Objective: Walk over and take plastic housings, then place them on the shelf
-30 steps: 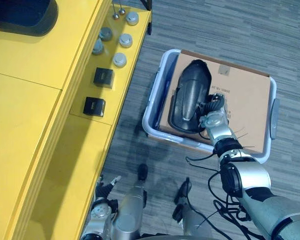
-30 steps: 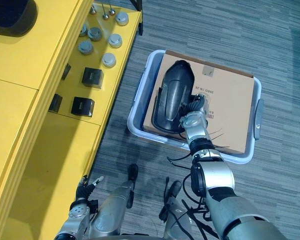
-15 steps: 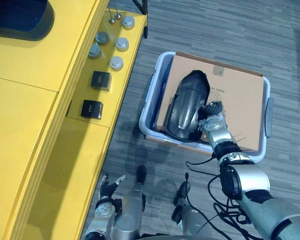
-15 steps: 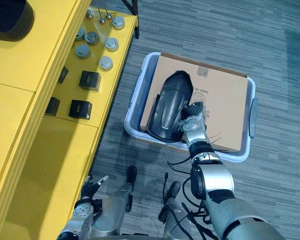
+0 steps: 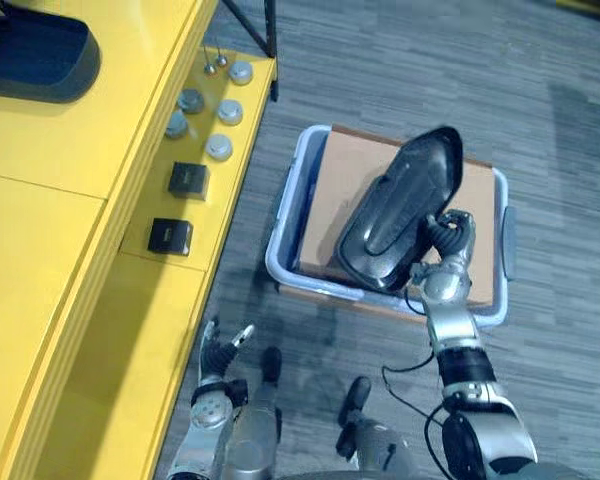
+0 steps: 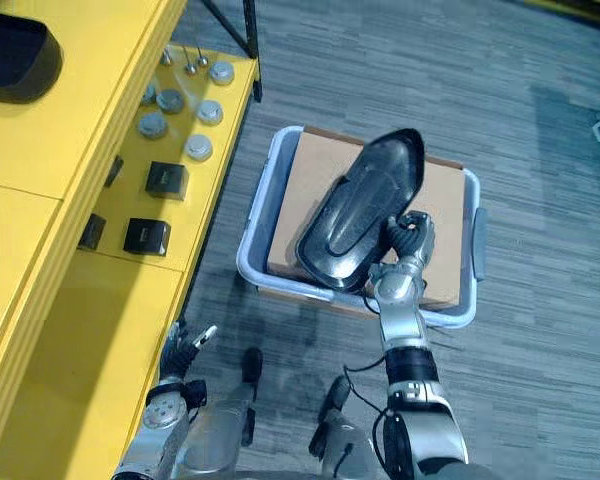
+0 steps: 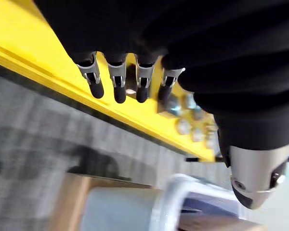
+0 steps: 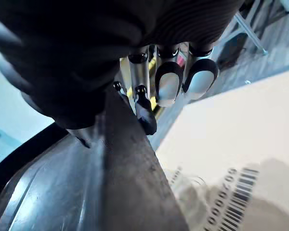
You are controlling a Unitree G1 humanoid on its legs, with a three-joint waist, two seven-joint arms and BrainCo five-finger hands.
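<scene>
Black plastic housing (image 5: pixel 400 215) is hanging above the bin (image 5: pixel 286 215), right hand (image 5: pixel 446 250) curling round it; left hand (image 5: pixel 218 362) dangling slack-fingered; left shelf (image 5: pixel 70 140) awaiting placement.

Silver caps (image 5: pixel 218 147) lie beside two black blocks (image 5: pixel 188 180); cardboard (image 5: pixel 348 175) lines the pale bin (image 5: pixel 283 225).

Workshop: yellow shelf (image 5: pixel 80 230) with metal parts (image 5: pixel 218 147), bin (image 5: pixel 286 215) on carpet (image 5: pixel 380 60).

Bright, even light; sheen on housing (image 5: pixel 400 215).
</scene>
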